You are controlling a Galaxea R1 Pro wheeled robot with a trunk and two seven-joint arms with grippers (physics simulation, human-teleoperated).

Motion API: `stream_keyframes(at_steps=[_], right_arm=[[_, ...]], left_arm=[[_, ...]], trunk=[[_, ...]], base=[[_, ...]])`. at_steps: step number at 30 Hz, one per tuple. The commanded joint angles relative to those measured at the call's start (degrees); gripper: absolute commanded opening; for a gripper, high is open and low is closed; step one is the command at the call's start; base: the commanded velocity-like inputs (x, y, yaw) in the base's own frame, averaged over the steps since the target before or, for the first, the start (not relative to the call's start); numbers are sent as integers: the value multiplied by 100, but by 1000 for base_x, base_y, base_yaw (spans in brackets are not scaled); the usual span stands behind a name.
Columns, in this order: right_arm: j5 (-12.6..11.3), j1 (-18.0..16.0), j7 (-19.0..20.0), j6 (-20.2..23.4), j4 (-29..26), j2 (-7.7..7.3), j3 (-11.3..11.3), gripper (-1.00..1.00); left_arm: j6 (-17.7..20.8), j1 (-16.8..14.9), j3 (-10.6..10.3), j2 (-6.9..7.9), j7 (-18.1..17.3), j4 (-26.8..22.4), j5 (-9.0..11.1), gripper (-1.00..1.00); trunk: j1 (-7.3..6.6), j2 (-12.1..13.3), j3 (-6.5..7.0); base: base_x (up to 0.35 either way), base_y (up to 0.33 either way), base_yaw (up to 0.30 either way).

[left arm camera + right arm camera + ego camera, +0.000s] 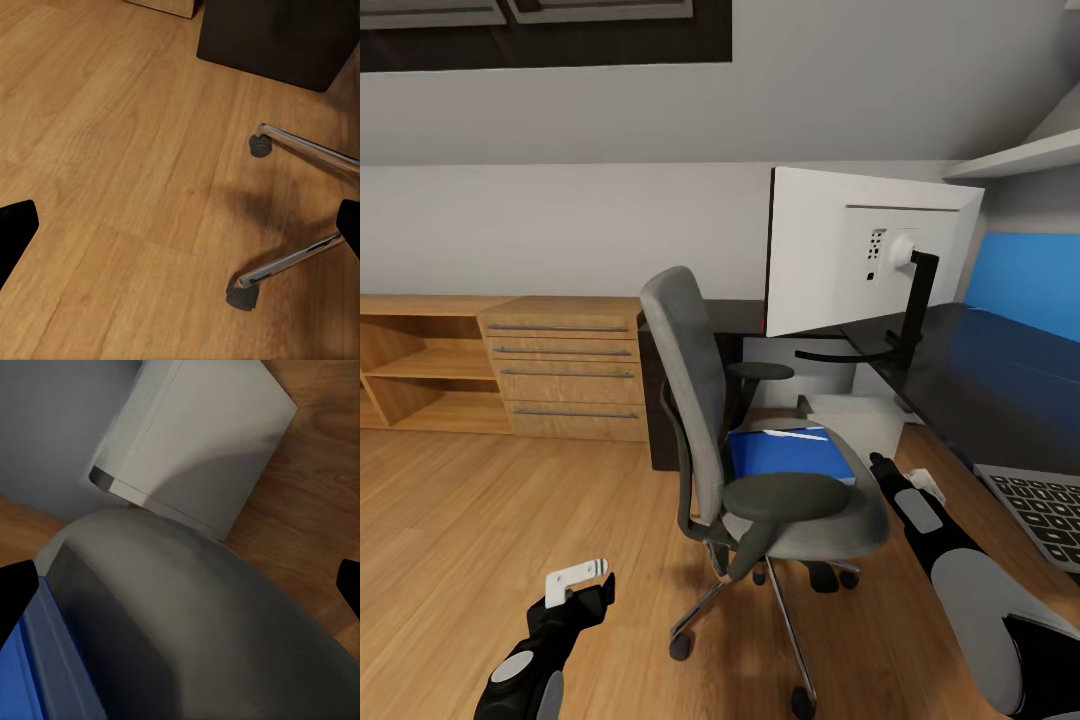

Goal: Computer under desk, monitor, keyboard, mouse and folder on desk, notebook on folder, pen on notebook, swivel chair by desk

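No text, label, brand, number or sign that I can read anywhere. Checked surfaces: the white back of the monitor (865,250) carries a small cluster of dark port marks beside its stem mount, no lettering legible. The keyboard (1040,515), on the desk (1000,375), shows rows of key caps, legends too small to make out. The blue folder (790,455) on the swivel chair (760,440) seat has a plain cover. The computer (199,442) case beside the chair is bare grey.
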Motion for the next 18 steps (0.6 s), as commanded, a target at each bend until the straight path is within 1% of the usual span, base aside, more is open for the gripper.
stream_keyframes(at_steps=[1,12,18], right_arm=[[-60,-2,-20,7,-7,0,-2,100],[-128,-2,-20,22,5,-6,-12,100],[-239,-2,-20,139,5,-13,-18,100]], left_arm=[[29,-3,2,-5,19,-11,21,100],[41,-3,5,-10,19,-17,22,100],[46,-3,3,-13,25,-17,22,100]], trunk=[[-1,-3,-6],[-1,-3,-6],[14,-11,-139]], base=[[0,0,0],[0,0,0],[0,0,0]])
